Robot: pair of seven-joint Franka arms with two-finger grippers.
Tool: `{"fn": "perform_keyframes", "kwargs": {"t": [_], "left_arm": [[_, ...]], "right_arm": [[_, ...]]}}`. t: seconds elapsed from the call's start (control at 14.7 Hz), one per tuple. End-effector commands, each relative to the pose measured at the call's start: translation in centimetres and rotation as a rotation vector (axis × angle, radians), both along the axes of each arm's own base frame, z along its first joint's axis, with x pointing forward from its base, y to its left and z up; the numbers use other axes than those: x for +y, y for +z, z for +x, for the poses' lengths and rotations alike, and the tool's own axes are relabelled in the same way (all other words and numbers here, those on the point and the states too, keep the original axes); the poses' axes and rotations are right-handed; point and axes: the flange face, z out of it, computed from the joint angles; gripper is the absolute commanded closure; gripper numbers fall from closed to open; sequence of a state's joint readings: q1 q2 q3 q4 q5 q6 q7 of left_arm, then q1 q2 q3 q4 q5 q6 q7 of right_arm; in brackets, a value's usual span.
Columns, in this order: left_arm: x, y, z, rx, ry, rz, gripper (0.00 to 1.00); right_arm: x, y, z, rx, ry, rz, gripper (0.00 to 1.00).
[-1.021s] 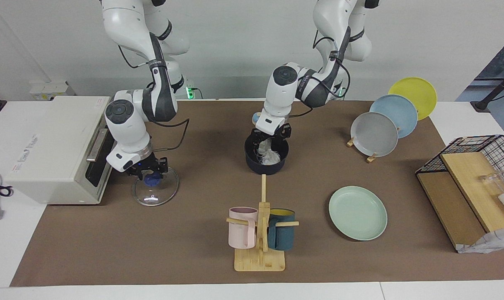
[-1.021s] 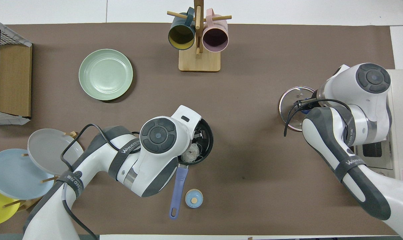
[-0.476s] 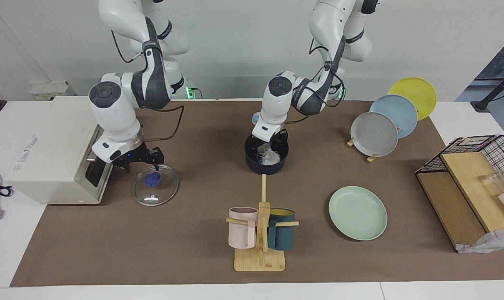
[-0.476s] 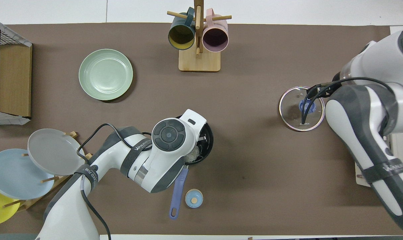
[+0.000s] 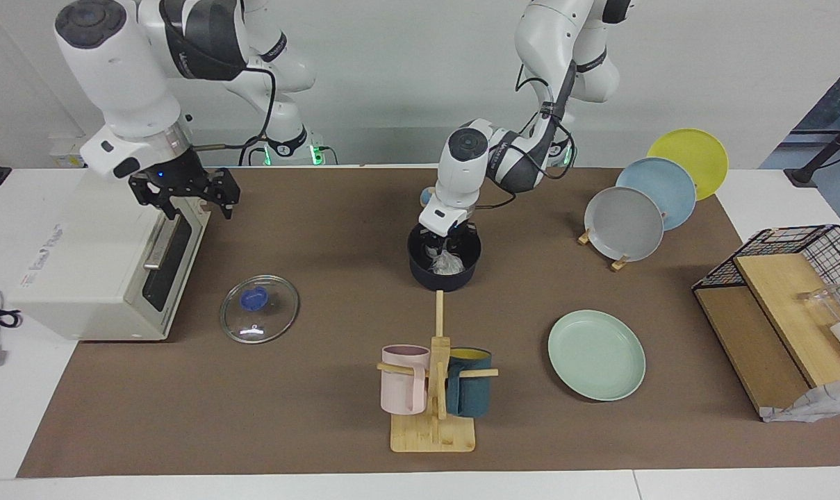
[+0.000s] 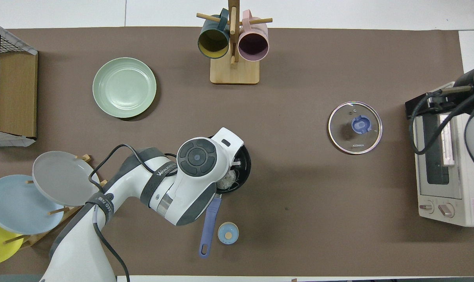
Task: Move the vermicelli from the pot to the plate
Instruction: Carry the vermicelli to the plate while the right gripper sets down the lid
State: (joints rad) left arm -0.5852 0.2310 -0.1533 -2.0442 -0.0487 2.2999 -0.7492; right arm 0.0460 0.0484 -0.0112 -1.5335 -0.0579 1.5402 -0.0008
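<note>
The dark navy pot stands mid-table, its blue handle pointing toward the robots. A whitish clump of vermicelli lies inside it. My left gripper reaches down into the pot, fingertips still a little apart, closing on the top of the clump. From overhead the left arm's wrist covers most of the pot; a bit of vermicelli shows. The mint-green plate lies bare, farther from the robots, toward the left arm's end. My right gripper hangs open and holds nothing, high over the toaster oven's front edge.
A glass lid lies flat in front of the toaster oven. A mug tree stands farther out than the pot. Grey, blue and yellow plates sit in a rack. A wire basket is at the left arm's end. A small blue cap lies beside the pot's handle.
The right gripper let go of the lid's knob, opened and rose away toward the oven. The left gripper's fingers began closing inside the pot on the vermicelli.
</note>
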Motion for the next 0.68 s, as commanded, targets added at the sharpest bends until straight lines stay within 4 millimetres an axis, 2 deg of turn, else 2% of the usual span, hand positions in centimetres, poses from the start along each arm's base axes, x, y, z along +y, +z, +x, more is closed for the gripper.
{"fn": "perform_keyframes", "kwargs": {"t": [0.0,0.14,0.27,0.41,0.48,0.61], "left_arm": [[0.7,3.5,0.8,-0.007,-0.019,0.003,1.00],[1.4,6.4,2.0,0.006,-0.003,0.012,1.00],[1.6,9.3,2.1,0.020,-0.007,0.021,1.00],[2.8,12.6,2.8,0.026,0.004,0.026,1.00],[3.4,14.4,3.5,0.030,-0.004,0.021,1.00],[6.1,18.6,6.3,0.032,-0.001,0.015,1.00]], "right_arm": [[0.6,1.4,-0.3,0.018,0.014,0.020,0.00],[0.5,1.5,-0.3,0.015,0.011,0.020,0.00],[0.1,1.0,-0.7,0.030,0.003,0.025,0.00],[0.3,0.8,-1.1,0.036,0.006,0.027,0.00],[0.3,1.0,-1.1,0.035,0.008,0.027,0.00],[0.2,1.7,-2.0,0.035,0.009,0.029,0.00]]}}
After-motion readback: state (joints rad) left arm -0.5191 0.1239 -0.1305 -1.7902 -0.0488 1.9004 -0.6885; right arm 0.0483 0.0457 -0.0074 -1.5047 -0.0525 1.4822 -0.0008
